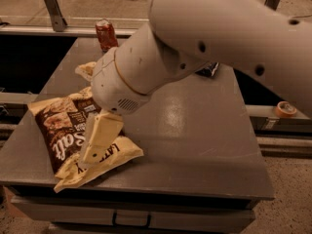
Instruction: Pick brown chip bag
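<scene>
The brown chip bag (58, 133) lies flat on the left front part of the grey table (195, 130); it has a dark brown centre with white script and cream-yellow ends. My gripper (95, 147) hangs from the large white arm and sits directly over the bag's right half, hovering above its surface near the lettered front end. The arm hides part of the bag's far right edge.
A red soda can (106, 34) stands at the table's back left. A small dark blue bag (209, 70) peeks out behind the arm at the back. A roll of tape (285, 109) sits on a ledge to the right.
</scene>
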`<act>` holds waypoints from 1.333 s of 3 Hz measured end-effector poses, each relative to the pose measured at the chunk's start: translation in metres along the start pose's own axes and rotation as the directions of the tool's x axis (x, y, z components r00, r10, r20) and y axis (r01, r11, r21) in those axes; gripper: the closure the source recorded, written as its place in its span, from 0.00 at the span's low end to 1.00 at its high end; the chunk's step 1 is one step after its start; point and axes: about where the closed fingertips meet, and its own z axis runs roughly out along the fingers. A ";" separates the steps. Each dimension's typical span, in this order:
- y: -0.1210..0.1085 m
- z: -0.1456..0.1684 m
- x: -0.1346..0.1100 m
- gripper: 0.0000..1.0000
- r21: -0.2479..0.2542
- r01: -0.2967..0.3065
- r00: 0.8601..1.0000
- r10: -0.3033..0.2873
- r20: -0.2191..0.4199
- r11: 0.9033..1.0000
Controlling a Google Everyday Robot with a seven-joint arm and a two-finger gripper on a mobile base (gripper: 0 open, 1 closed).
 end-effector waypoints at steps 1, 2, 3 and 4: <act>-0.002 0.047 -0.001 0.00 -0.007 0.041 0.999 -0.041 0.007 0.999; -0.002 0.070 0.012 0.00 -0.021 0.040 0.999 -0.040 -0.017 0.999; 0.011 0.092 0.023 0.18 -0.073 0.039 0.998 -0.042 -0.038 0.997; 0.014 0.101 0.031 0.42 -0.093 0.036 0.998 -0.041 -0.057 0.995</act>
